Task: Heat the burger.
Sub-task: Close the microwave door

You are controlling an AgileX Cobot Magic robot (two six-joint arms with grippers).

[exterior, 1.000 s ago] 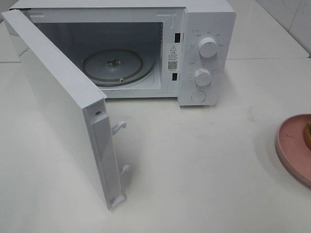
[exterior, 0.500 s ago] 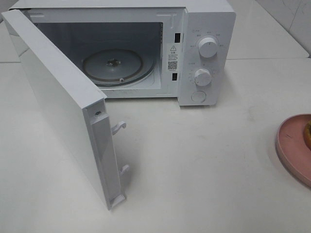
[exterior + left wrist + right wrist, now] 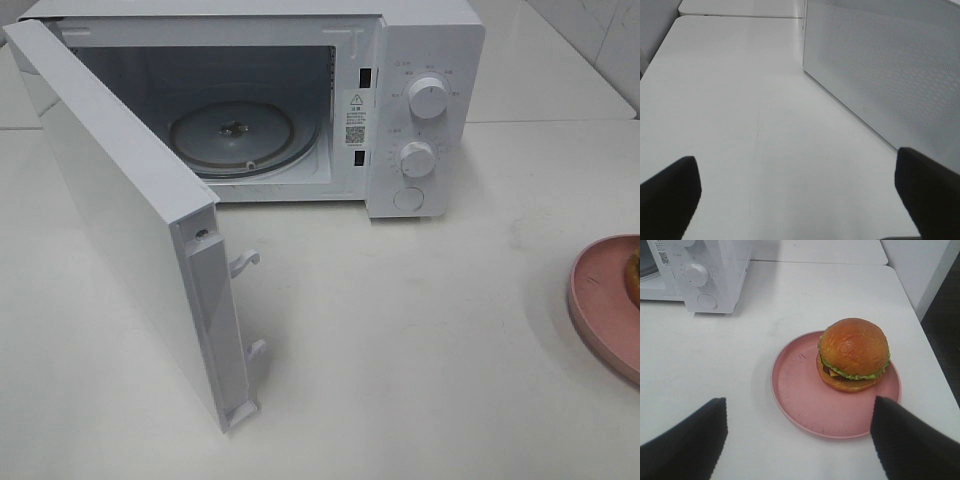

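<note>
Exterior high: microwave (image 3: 420,110) warning label's (image 3: 355,118) print seems unreadably small.

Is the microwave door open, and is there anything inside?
Open. The white microwave's door is swung wide toward the front, and its round glass turntable shows bare, with nothing on it.

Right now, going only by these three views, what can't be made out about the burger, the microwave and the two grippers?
- Burger: exterior high view cuts it at the right edge with the plate; only a sliver shows.
- Microwave dial markings: too small to read.
- Left gripper and right gripper: absent from the exterior high view; wrist views crop both to dark finger ends, spread wide, holding nothing.
- Door: fills only the upper right of the left wrist view, hiding the cavity.
</note>
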